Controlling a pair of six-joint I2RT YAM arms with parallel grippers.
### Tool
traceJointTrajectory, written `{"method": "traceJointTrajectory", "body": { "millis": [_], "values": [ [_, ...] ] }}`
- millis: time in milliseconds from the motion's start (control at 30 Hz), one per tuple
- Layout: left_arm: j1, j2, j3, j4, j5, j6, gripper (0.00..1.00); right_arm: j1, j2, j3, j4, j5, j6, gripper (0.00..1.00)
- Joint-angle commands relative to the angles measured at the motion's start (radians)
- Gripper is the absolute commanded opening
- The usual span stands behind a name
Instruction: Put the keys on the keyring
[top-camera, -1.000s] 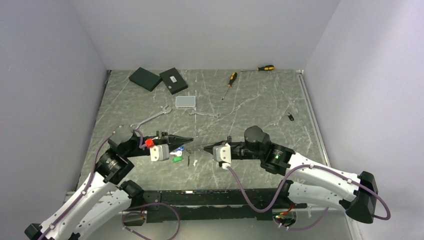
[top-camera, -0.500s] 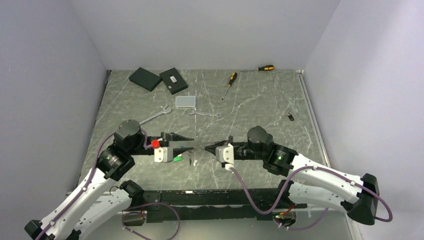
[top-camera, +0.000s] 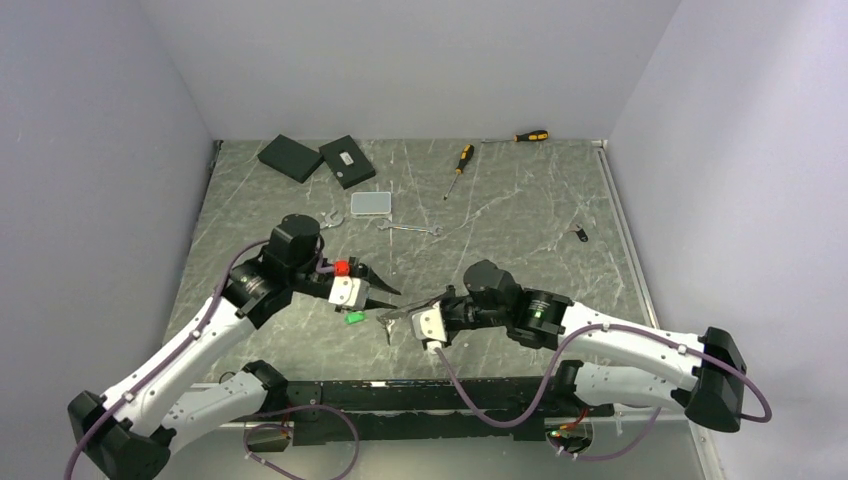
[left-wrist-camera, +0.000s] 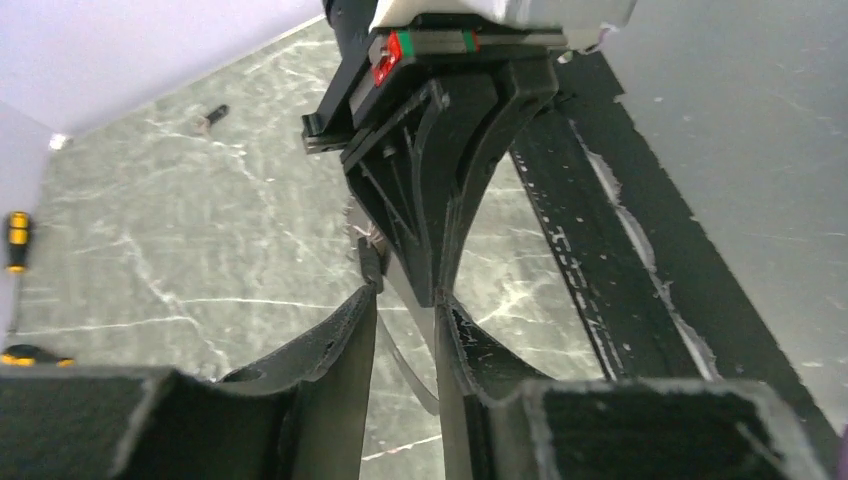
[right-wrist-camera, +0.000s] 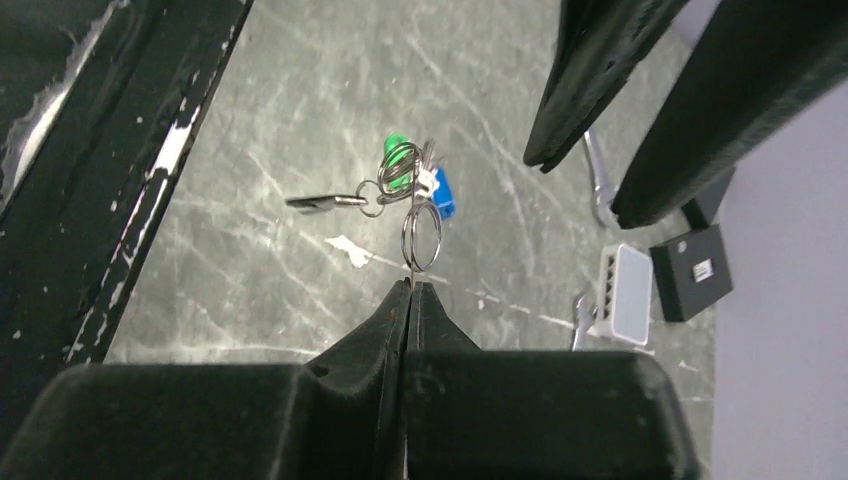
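My right gripper is shut on the thin silvery wire of the keyring, low over the table's near middle. From that wire hang small split rings with one dark key, above the table; the green and blue tags lie apart on the table. In the top view the green tag lies just left of my right gripper. My left gripper is open and faces the right one tip to tip, and the gap between its fingers is empty. Another small dark key lies alone at the right.
Two yellow-and-black screwdrivers lie at the back. A spanner and a clear plastic box sit mid-table, with two black boxes at the back left. A black rail runs along the near edge.
My left gripper has opened and swung right toward the right gripper's tips. The right gripper, still shut, has moved down and slightly nearer with the keyring.
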Motion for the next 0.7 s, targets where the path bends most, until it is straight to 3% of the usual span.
{"method": "traceJointTrajectory", "body": {
  "millis": [0, 167, 367, 567, 667],
  "values": [
    [-0.012, 0.061, 0.080, -0.143, 0.085, 0.057, 0.34, 0.006, 0.013, 0.063, -0.016, 0.040, -0.037, 0.00],
    [-0.029, 0.110, 0.058, -0.148, 0.053, 0.064, 0.36, 0.006, 0.020, 0.066, -0.028, 0.048, -0.033, 0.00],
    [-0.033, 0.137, -0.005, -0.046, 0.033, 0.019, 0.47, 0.007, -0.011, 0.051, 0.049, 0.064, 0.027, 0.00],
    [-0.038, 0.128, -0.133, 0.277, -0.010, -0.165, 0.50, 0.006, 0.008, 0.080, 0.039, 0.052, 0.072, 0.00],
    [-0.049, 0.140, -0.146, 0.290, -0.055, -0.148, 0.48, 0.002, 0.014, 0.092, 0.054, 0.044, 0.099, 0.00]
  ]
}}
